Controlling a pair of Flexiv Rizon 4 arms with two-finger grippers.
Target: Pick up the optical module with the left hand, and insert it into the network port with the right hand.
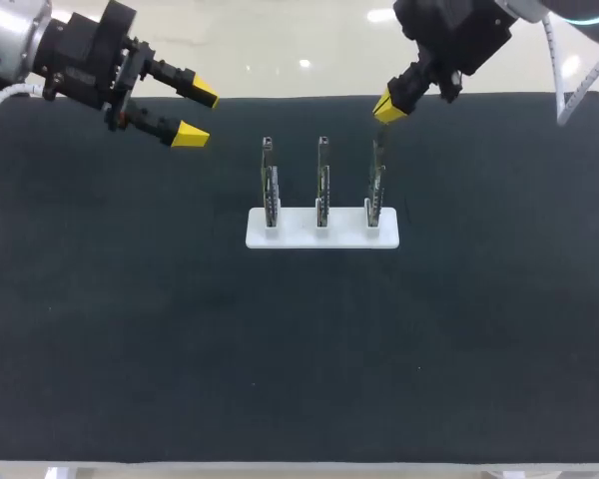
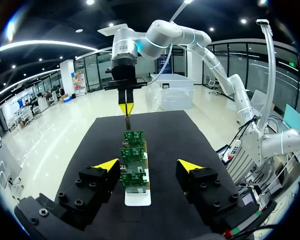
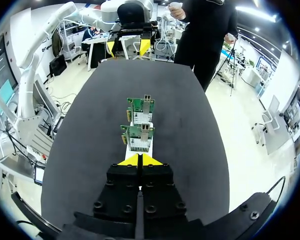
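Three green circuit boards with network ports stand upright in a white base (image 1: 295,236): a left board (image 1: 270,185), a middle board (image 1: 322,185) and a right board (image 1: 376,180). My right gripper (image 1: 387,107) is shut just above the right board's top edge. In the left wrist view a thin dark piece (image 2: 126,120) shows under its yellow tips (image 2: 125,107); I cannot tell whether it is held. The right wrist view has my right gripper (image 3: 140,160) over the nearest board, with two boards (image 3: 139,137) ahead. My left gripper (image 1: 198,116) hangs open and empty, up and left of the boards.
The black mat (image 1: 180,349) covers the table out to its front edge. From the left wrist view the boards (image 2: 132,172) line up between and ahead of the open fingers. A person stands beyond the table's far side, not touching it.
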